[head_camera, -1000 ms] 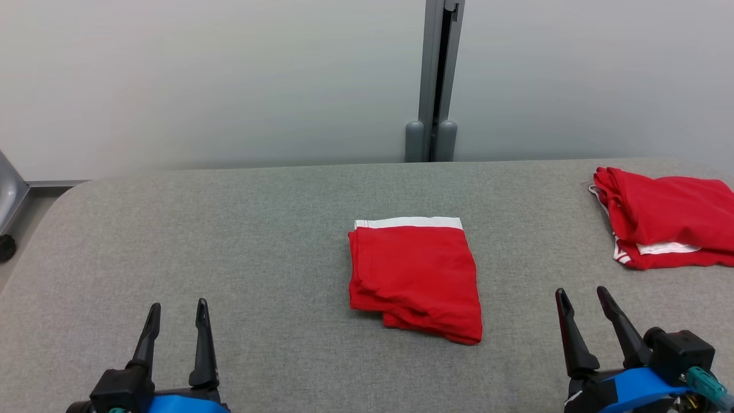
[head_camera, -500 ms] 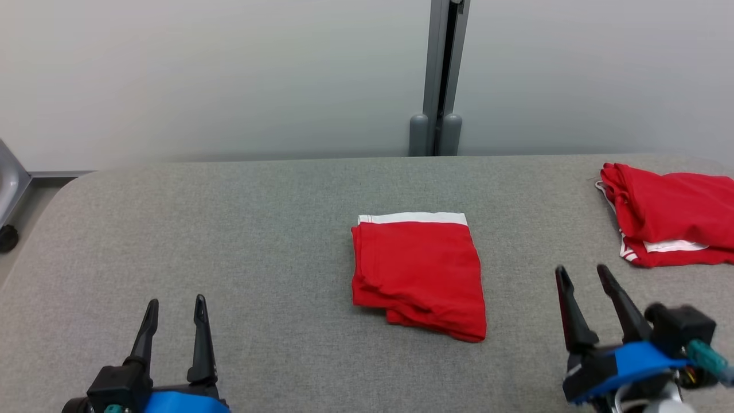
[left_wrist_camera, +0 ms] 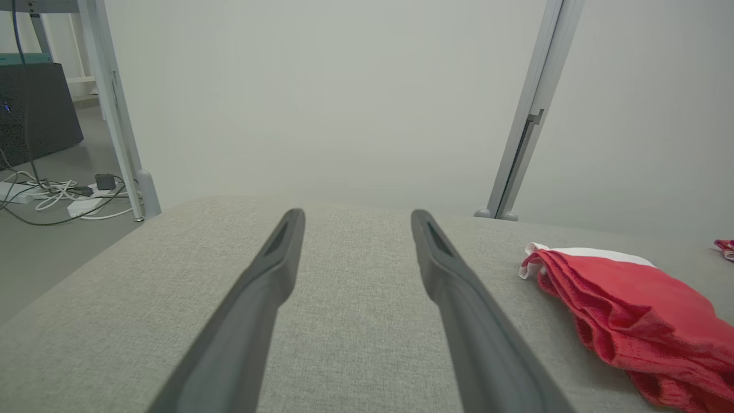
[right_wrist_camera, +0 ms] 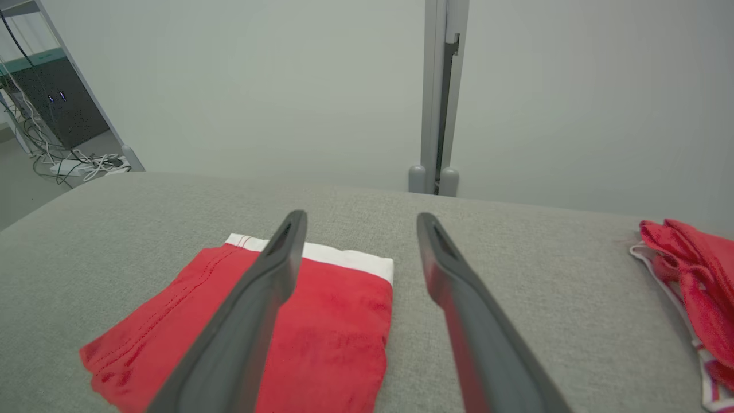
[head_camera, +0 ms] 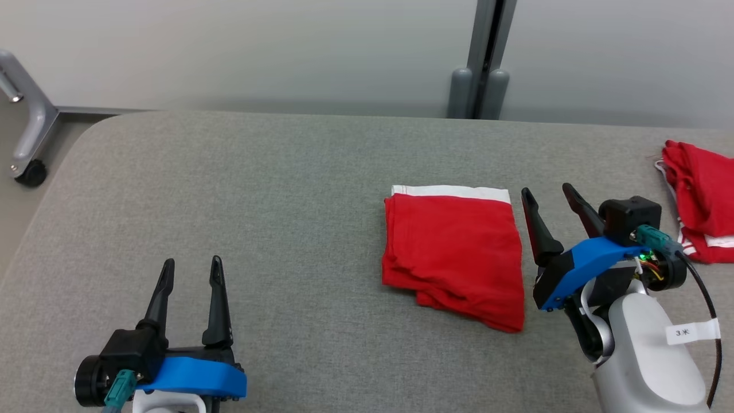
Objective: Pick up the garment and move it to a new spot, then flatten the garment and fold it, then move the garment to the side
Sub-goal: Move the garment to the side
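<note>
Roughly at the middle of the grey tabletop (head_camera: 258, 201) lies the folded red garment (head_camera: 453, 252), a near-rectangle whose long axis runs from the near side to the far side, slanting a little to the right at the near end. Its white band (head_camera: 453, 191) points away, toward the wall; the near edge is ragged, with stacked layers showing. The right claw (head_camera: 546, 190) is spread and empty, just beside the garment's right edge. The left claw (head_camera: 192, 261), also spread and empty, sits well apart on the near left. In the right wrist view one finger crosses the garment and hides a strip of it. Another red cloth (head_camera: 702, 195) at the far right is cut off by the picture's edge.
</note>
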`<state>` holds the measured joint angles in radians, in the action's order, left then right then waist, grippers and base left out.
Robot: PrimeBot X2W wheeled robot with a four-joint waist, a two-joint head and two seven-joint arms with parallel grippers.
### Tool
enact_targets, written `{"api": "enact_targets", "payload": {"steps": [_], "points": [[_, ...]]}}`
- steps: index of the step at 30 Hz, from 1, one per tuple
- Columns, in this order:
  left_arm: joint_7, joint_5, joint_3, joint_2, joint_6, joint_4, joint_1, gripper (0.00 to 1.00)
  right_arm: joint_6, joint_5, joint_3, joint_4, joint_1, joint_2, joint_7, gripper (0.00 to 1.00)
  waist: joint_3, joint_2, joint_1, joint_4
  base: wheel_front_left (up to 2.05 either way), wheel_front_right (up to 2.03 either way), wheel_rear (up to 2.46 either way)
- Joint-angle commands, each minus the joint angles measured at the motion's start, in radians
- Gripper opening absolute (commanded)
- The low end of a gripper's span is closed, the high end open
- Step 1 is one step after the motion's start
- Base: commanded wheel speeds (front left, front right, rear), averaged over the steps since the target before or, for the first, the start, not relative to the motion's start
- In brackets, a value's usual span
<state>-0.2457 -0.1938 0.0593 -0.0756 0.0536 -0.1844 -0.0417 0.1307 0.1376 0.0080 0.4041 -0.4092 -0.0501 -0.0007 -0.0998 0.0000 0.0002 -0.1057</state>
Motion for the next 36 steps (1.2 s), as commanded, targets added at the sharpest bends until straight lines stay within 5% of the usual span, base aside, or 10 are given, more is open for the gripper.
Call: {"api": "enact_targets", "payload": {"steps": [1,20,22,36], "points": [[-0.006,-0.005,0.003,0.001,0.003,-0.006,-0.020,1.00,0.000,-0.015,-0.005,0.037,-0.029,-0.001,-0.001,1.00,-0.029,0.0000,-0.0002,-0.031,0.00,0.00,0.00],[-0.020,-0.014,0.000,0.012,0.006,-0.039,-0.071,1.00,0.000,-0.118,-0.083,0.541,-0.120,-0.002,-0.066,1.00,-0.101,0.0000,-0.0002,-0.097,0.00,0.00,0.00],[-0.020,-0.012,0.001,0.014,0.005,-0.039,-0.068,1.00,0.000,-0.078,-0.060,0.567,-0.122,0.000,-0.083,0.00,-0.097,0.0000,-0.0002,-0.094,0.00,0.00,0.00],[-0.020,0.000,-0.003,0.015,0.016,-0.022,-0.066,1.00,0.000,0.063,0.122,0.555,-0.159,-0.028,-0.223,0.00,-0.095,0.0000,-0.0002,0.078,0.00,0.00,0.00]]}}
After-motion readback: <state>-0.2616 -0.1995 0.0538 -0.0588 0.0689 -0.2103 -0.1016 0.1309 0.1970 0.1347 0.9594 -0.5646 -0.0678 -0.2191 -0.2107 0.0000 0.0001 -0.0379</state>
